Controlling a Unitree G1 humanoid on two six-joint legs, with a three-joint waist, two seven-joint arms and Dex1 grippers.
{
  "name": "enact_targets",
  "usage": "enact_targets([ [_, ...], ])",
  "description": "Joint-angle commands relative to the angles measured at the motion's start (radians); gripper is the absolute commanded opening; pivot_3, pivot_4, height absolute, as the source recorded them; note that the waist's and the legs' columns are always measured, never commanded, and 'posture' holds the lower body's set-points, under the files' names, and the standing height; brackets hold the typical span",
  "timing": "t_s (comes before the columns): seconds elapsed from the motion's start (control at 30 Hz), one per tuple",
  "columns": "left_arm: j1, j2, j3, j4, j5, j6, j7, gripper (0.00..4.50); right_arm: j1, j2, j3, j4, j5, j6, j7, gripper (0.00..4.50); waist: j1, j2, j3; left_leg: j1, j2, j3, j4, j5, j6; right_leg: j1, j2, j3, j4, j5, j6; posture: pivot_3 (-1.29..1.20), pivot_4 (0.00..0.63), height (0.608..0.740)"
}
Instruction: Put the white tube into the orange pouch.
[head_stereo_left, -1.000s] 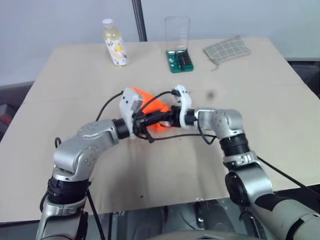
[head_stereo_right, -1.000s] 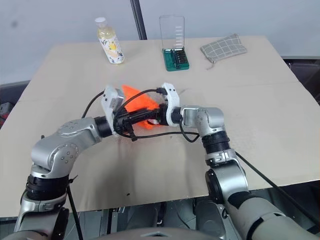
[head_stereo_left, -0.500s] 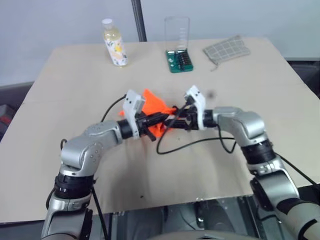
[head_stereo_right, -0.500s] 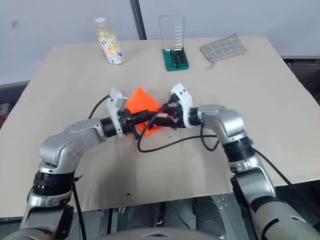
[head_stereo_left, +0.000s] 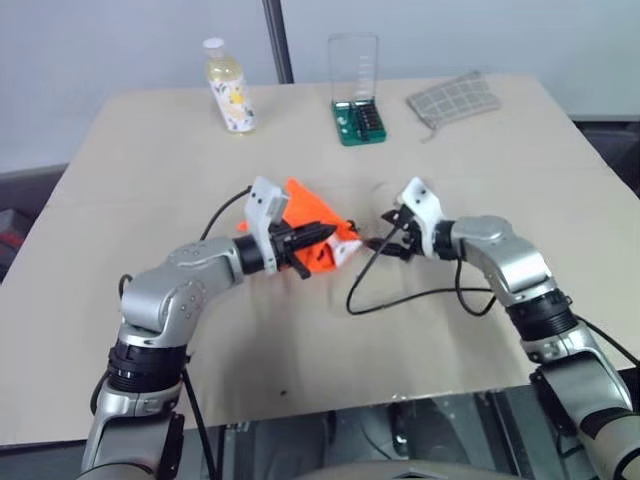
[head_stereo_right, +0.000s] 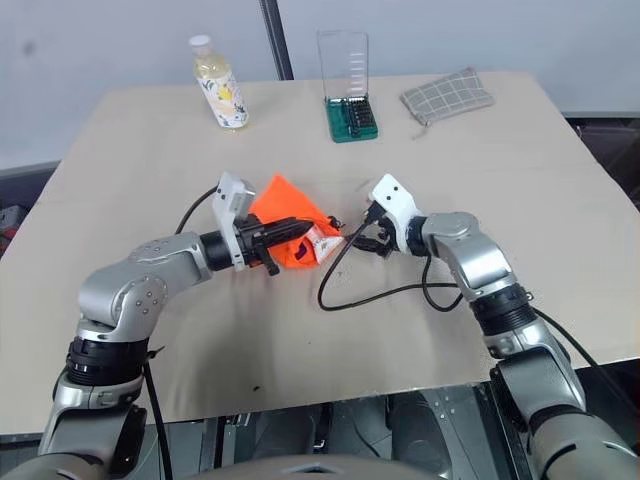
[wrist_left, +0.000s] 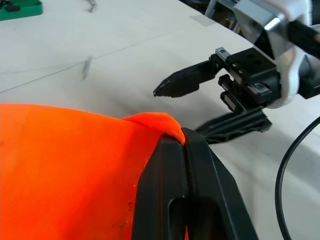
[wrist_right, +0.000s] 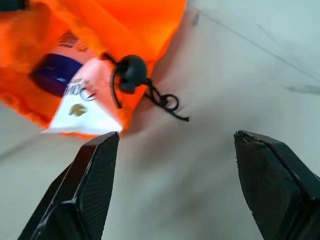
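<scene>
**White tube part-way into pouch**

White tube (wrist_right: 82, 107) sits in the orange pouch (head_stereo_right: 290, 225) mouth, crimped end protruding. Left gripper (wrist_left: 185, 150) is clenched on the pouch rim. Right gripper (wrist_right: 175, 165), spread and empty, is just beside the tube. Judged next: nudge it fully inside.

We seem to be in a lab or test room: a bare beige table (head_stereo_left: 520, 150) against a plain grey wall (head_stereo_left: 100, 40), a metal pole (head_stereo_left: 277, 40) behind it, and a green screwdriver-bit case (head_stereo_left: 358, 120) laid out beside a bottle (head_stereo_left: 229, 86)
</scene>
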Motion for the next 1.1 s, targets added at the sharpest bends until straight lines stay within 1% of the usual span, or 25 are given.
enact_targets([
  [0.03,-0.003,0.001,0.015,-0.012,0.000,-0.011,-0.008,0.00,0.012,-0.030,0.054,-0.053,-0.050,-0.062,0.051,3.71,0.002,0.000,0.000,0.000,0.000,0.000,0.000,0.000,0.000,0.000,0.000,0.000,0.000,0.000,0.000,0.00,0.150,0.740],
  [0.2,0.000,0.000,0.015,-0.013,0.001,-0.010,-0.008,0.00,0.018,-0.010,0.084,-0.084,-0.063,-0.039,0.065,3.71,0.002,0.000,0.000,0.000,0.000,0.000,0.000,0.000,0.000,0.000,0.000,0.000,-0.001,0.000,0.000,0.00,0.150,0.740],
  [0.27,0.004,-0.001,0.016,-0.018,0.000,-0.008,-0.006,0.00,0.005,0.009,0.089,-0.068,-0.078,-0.035,0.047,3.71,0.000,0.000,0.000,0.000,0.000,0.000,0.000,0.000,0.000,0.000,0.000,0.000,0.000,0.000,0.000,0.00,0.150,0.740],
  [0.33,0.008,-0.002,0.015,-0.022,0.000,-0.009,-0.006,0.00,-0.021,0.040,0.079,-0.036,-0.093,-0.022,0.009,3.71,0.000,0.000,0.000,0.000,0.000,-0.001,0.000,0.000,0.000,0.000,0.000,-0.001,0.001,0.000,0.000,0.00,0.150,0.740],
  [0.4,0.014,-0.004,0.008,-0.029,0.003,-0.012,-0.007,0.00,-0.059,0.084,0.043,-0.005,-0.091,0.004,-0.049,3.71,-0.002,0.000,0.000,0.000,0.000,0.000,0.000,0.000,0.000,0.000,0.000,0.000,0.001,0.000,0.000,0.00,0.150,0.740],
  [0.5,0.024,-0.007,-0.004,-0.042,0.007,-0.015,-0.009,0.00,-0.087,0.119,0.008,0.001,-0.073,0.036,-0.072,3.71,-0.001,0.000,0.000,0.000,0.000,-0.001,0.000,0.000,0.000,0.000,0.000,0.000,0.001,0.000,0.000,0.00,0.150,0.740],
  [0.6,0.044,-0.003,-0.019,-0.044,0.024,-0.030,-0.018,0.00,-0.071,0.093,0.022,-0.008,-0.082,0.039,-0.041,3.71,0.005,0.000,0.000,0.000,0.000,-0.002,0.000,0.000,0.000,0.000,0.000,-0.001,0.001,0.000,0.000,0.00,0.150,0.740],
  [0.67,0.068,0.012,-0.046,-0.044,0.066,-0.062,-0.032,0.00,-0.046,0.038,0.025,-0.039,-0.065,0.056,0.021,3.71,0.009,0.000,0.000,-0.001,0.000,-0.001,0.000,0.000,0.000,0.000,0.000,-0.001,0.000,0.000,0.000,0.00,0.150,0.740],
  [0.8,0.095,0.003,-0.062,-0.046,0.095,-0.096,-0.034,0.00,-0.030,-0.024,-0.024,-0.051,-0.012,0.102,0.077,3.71,0.013,0.000,0.000,-0.002,0.000,0.000,0.000,0.000,0.000,-0.002,-0.001,0.000,-0.001,0.000,0.000,0.00,0.150,0.740],
  [0.9,0.120,-0.010,-0.084,-0.047,0.129,-0.124,-0.029,0.00,-0.034,-0.003,-0.117,-0.011,0.058,0.174,0.048,3.71,0.012,0.000,0.000,-0.003,0.000,0.000,0.000,0.000,0.000,-0.003,0.000,-0.001,0.000,0.000,0.000,0.00,0.150,0.740],
  [1.0,0.137,-0.022,-0.106,-0.049,0.155,-0.143,-0.025,0.00,-0.031,0.046,-0.185,0.005,0.108,0.217,0.007,3.71,0.011,0.000,0.000,-0.002,0.000,-0.001,0.000,-0.002,0.003,-0.002,0.000,0.000,0.001,0.000,0.000,0.00,0.150,0.740],
  [1.03,0.143,-0.025,-0.110,-0.051,0.160,-0.146,-0.025,0.00,-0.027,0.054,-0.188,0.006,0.106,0.209,-0.001,3.71,0.011,0.000,0.000,-0.002,0.000,-0.001,0.000,-0.002,0.003,-0.002,0.000,0.000,0.001,0.000,0.000,0.00,0.150,0.740],
  [1.1,0.150,-0.024,-0.117,-0.048,0.176,-0.154,-0.027,0.00,0.006,0.038,-0.114,0.013,0.022,0.069,0.002,3.71,0.012,0.000,0.000,-0.003,0.000,-0.001,0.000,-0.002,0.003,-0.003,0.000,0.000,0.001,0.000,0.000,0.00,0.150,0.740],
])
